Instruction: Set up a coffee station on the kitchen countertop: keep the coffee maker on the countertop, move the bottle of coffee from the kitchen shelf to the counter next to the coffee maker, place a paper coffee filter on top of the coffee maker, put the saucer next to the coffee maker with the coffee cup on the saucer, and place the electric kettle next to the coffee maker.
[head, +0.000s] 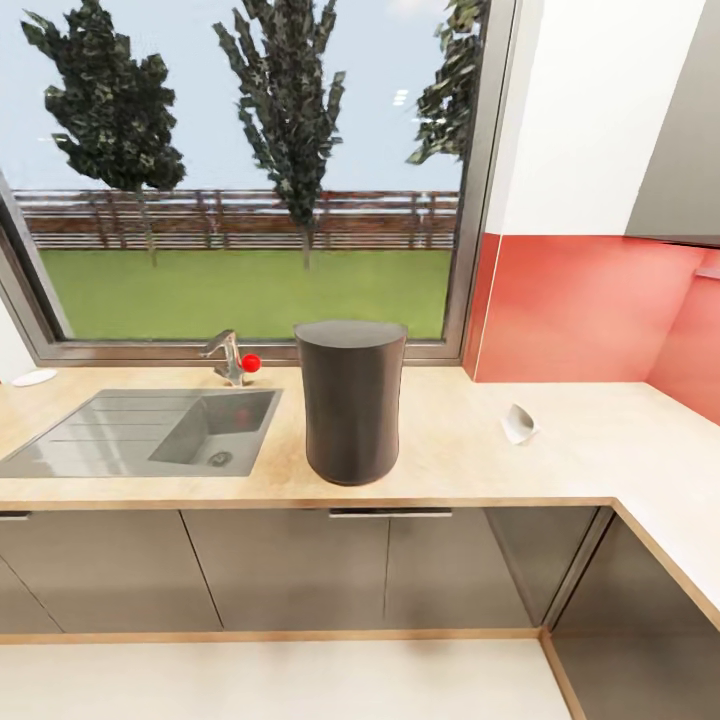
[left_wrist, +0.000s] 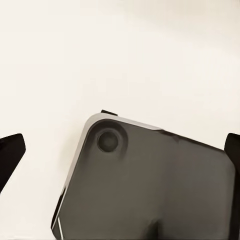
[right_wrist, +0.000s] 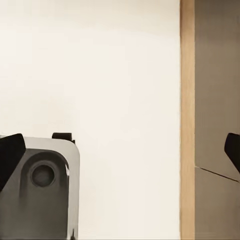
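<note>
The head view looks down on the desk (head: 560, 450), a long light wood-grain worktop over grey cabinet fronts (head: 280, 570), below a wide window (head: 250, 170) with trees and a lawn outside. The coffee maker (head: 350, 400), a tall dark grey cylinder, stands upright on the desk near its front edge, just beside the steel sink (head: 150, 432). Behind the sink there is a faucet (head: 228, 355) with a small red knob. A small white object (head: 518, 423), maybe a paper filter, lies on the desk to the right of the coffee maker, apart from it; I cannot tell exactly what it is. At the far left a flat white disc, the saucer (head: 34, 377), lies near the window frame. The wrist views look down at the pale floor (left_wrist: 120, 55) and the robot's grey base (left_wrist: 150, 185). The left gripper (left_wrist: 122, 160) has its dark fingertips (left_wrist: 10, 152) at opposite edges, wide apart and holding nothing. The right gripper (right_wrist: 122, 155) is the same, spread wide and empty, and this view also has a wooden plinth strip (right_wrist: 187, 120) along a grey cabinet.
</note>
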